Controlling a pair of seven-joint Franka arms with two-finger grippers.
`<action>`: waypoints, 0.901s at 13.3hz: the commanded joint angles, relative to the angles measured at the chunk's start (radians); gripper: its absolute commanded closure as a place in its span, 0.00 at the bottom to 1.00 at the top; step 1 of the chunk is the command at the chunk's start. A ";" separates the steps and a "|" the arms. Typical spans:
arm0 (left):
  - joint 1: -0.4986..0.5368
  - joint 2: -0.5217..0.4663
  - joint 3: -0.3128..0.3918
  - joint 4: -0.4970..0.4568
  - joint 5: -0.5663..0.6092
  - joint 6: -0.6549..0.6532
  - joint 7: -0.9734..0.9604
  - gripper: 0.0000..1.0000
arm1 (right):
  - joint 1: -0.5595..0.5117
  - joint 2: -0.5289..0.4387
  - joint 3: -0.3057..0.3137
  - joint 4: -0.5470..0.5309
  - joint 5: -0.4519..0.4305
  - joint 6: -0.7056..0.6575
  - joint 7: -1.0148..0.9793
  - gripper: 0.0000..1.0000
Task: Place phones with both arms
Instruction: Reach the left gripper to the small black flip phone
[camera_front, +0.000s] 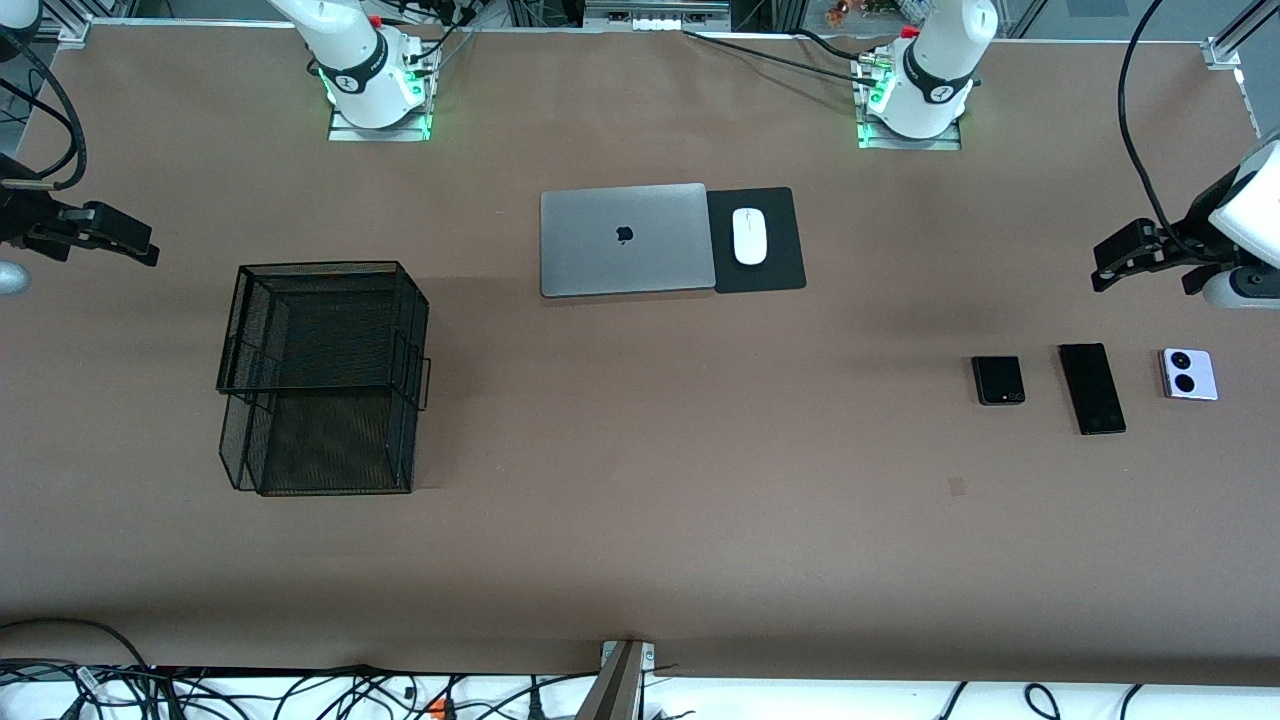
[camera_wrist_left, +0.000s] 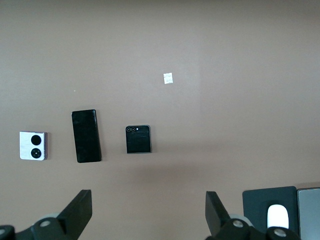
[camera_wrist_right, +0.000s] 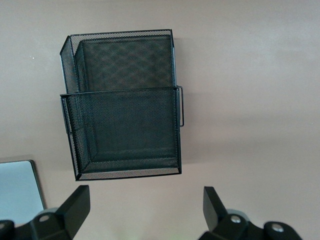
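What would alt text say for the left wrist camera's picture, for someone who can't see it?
Three flat phones lie in a row on a brown table: a squarish lavender-white phone with two black lenses, a long slim black phone and a small squarish black phone. The left gripper hangs above them, fingers open and holding nothing.

small black phone (camera_front: 998, 380) flat | long black phone (camera_front: 1092, 388) beside | lavender-white phone (camera_front: 1188, 373), lenses up
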 joint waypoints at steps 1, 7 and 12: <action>0.010 0.012 -0.010 0.030 0.010 -0.022 0.011 0.00 | -0.007 -0.011 0.009 -0.006 0.000 0.001 0.014 0.00; 0.008 0.015 -0.007 0.028 0.004 -0.023 0.005 0.00 | -0.007 -0.011 0.010 -0.006 0.000 0.001 0.014 0.00; 0.011 0.095 -0.002 0.023 0.019 -0.063 0.009 0.00 | -0.007 -0.011 0.010 -0.006 0.000 0.001 0.014 0.00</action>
